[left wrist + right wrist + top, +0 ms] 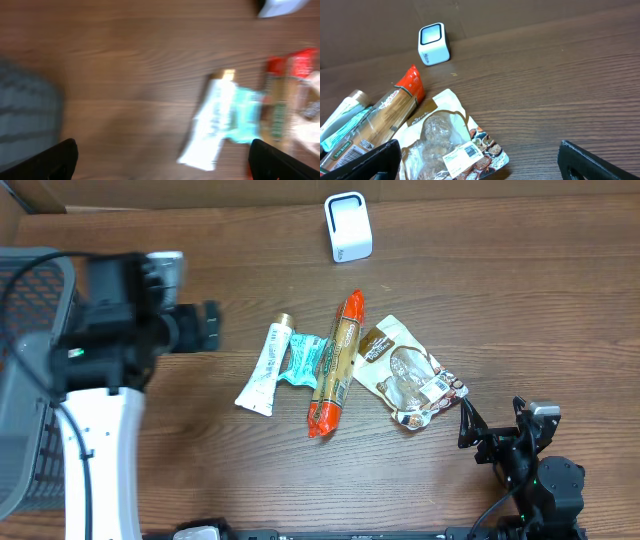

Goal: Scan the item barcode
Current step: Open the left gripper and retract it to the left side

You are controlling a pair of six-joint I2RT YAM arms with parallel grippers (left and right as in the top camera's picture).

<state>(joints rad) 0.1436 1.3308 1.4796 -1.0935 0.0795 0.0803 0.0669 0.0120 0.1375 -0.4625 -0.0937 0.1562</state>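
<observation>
Tabletop (520,290) of dark wood grain, four grocery items bunched in the middle, none held. Left to right in the overhead view:
- white tube (262,370) with a gold cap, lying slanted
- teal packet (303,360) touching the tube's right side
- long pack (336,365) with red ends, running almost top to bottom, touching the teal packet
- clear snack bag (410,375) just right of the long pack; edges touching or nearly so, can't tell

Snack bag carries a white barcode label (467,153), facing up, seen clearly in the right wrist view. White scanner (348,227) stands upright near the far edge, well apart from the items, beyond the long pack's upper end. Gray mesh basket (25,380) at the left edge of the tabletop.

Left gripper (207,327) hovers left of the tube, over bare wood between basket and items; overhead is motion-blurred there. Left wrist view, also blurred, shows its fingers (50,161) spread wide at the two lower corners with nothing between them. Tube and teal packet lie ahead and to the right.

Right gripper (493,423) sits low near the front right, just beside the snack bag's lower right corner, not touching it. Its fingers (367,159) are spread wide too and empty. Snack bag is close to the left finger, bare tabletop between the two.
</observation>
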